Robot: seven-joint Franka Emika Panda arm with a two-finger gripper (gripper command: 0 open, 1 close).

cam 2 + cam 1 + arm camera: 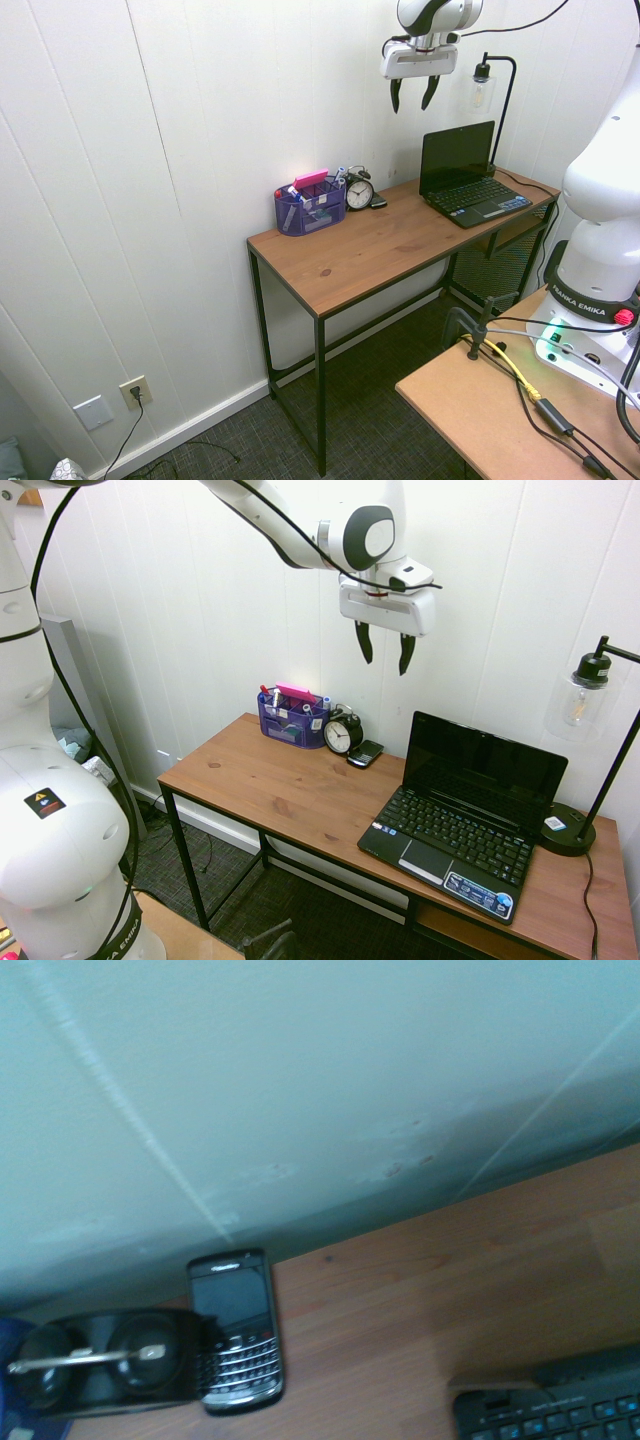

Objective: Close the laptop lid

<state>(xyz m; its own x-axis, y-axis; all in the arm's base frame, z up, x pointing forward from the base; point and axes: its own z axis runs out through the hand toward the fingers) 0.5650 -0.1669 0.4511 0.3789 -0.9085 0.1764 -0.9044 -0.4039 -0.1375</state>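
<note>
The small black netbook sits at the right end of the wooden desk (280,790), with the laptop lid (487,762) standing upright, its dark screen facing the desk's front. The second exterior view shows the laptop lid (457,157) open too, above the keyboard (477,196). My gripper (384,648) hangs high over the desk, well above the lid's left side and close to the wall, fingers open and holding nothing. It also shows near the top in the second exterior view, gripper (413,96). A corner of the netbook's keyboard (560,1410) shows in the wrist view.
A black phone (365,753) lies by a twin-bell alarm clock (342,732), left of the netbook. A purple mesh organiser (292,718) with pens stands further left. A black desk lamp (585,740) stands at the desk's right end, close behind the netbook.
</note>
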